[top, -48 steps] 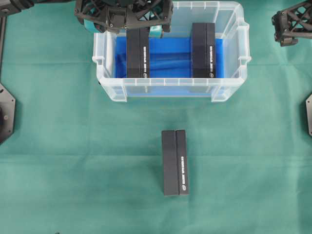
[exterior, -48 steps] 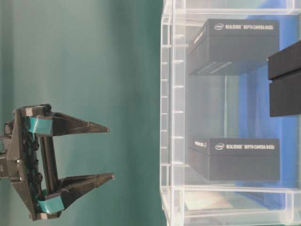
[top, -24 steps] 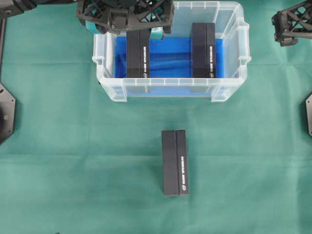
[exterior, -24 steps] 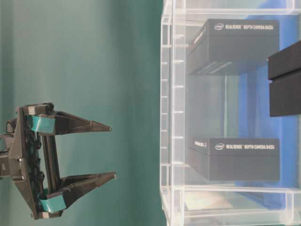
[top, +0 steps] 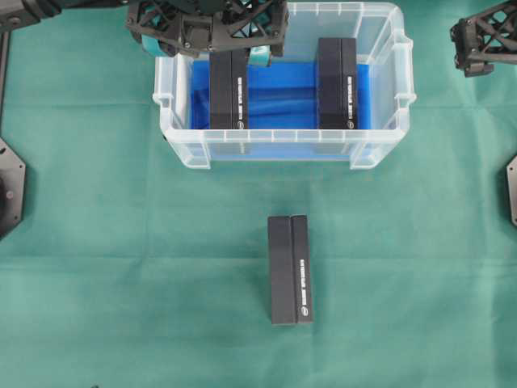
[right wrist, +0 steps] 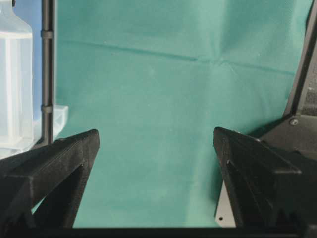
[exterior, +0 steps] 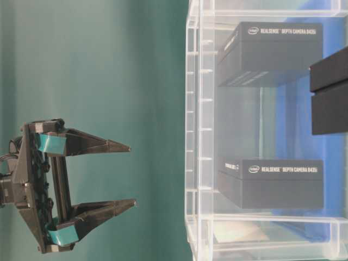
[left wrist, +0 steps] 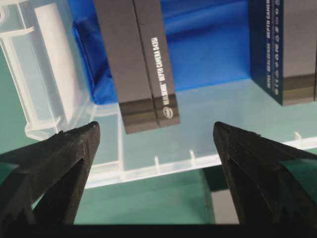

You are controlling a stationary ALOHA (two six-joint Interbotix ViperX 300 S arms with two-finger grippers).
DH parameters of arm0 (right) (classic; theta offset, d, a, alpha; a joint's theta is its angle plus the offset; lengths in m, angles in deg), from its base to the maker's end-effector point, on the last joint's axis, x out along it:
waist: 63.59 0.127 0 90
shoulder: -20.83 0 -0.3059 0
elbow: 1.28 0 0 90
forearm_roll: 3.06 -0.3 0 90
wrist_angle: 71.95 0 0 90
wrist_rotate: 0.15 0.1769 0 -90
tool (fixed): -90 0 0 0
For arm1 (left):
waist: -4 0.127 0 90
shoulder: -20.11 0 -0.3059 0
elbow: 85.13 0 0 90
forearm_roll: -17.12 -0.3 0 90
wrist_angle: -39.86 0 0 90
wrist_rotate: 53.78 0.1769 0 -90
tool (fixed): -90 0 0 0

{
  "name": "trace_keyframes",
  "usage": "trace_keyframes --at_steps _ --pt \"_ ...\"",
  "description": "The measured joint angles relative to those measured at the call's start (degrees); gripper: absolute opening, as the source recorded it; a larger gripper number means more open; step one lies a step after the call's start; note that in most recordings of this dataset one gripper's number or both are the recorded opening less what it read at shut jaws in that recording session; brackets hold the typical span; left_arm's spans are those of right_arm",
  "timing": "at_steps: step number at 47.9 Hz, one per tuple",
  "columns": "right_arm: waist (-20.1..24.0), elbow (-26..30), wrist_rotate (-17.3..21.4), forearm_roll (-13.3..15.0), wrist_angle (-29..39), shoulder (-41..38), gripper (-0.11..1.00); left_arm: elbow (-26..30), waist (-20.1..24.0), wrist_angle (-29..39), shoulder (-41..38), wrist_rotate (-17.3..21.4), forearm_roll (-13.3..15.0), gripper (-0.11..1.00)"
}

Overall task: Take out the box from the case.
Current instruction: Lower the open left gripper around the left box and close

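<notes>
The case (top: pixel 178 133) is a clear bin lined with blue cloth, at the back middle of the table. Two black boxes lie in it, a left box (top: pixel 229 89) and a right box (top: pixel 337 81). A third black box (top: pixel 290 269) lies on the green cloth in front of the case. My left gripper (top: pixel 203 36) hovers open over the far end of the left box (left wrist: pixel 143 64), clear of it, with nothing between its fingers (exterior: pixel 103 145). My right gripper (right wrist: pixel 156 132) is open and empty over bare cloth at the back right.
Green cloth (top: pixel 121 267) covers the table around the case. The case's near wall (left wrist: pixel 163 163) shows between my left fingers. Black arm bases (top: pixel 10 190) stand at both side edges. A corner of the case (right wrist: pixel 15 89) shows left in the right wrist view.
My left gripper has sunk a little toward the case, still open. The boxes, the case and the right arm have not moved.
</notes>
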Motion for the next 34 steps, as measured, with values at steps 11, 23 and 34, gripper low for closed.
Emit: trace_keyframes --at_steps 11,23,34 --pt "0.0 0.0 0.0 0.0 0.0 -0.1 0.92 -1.6 0.0 -1.0 0.0 0.0 0.0 0.97" --pt "0.0 0.0 0.0 0.0 -0.1 -0.1 0.92 -5.7 0.0 -4.3 0.0 -1.6 0.0 0.97" --pt "0.1 -0.1 0.0 0.0 -0.1 0.0 0.92 -9.7 0.1 -7.5 -0.1 -2.6 -0.1 0.97"
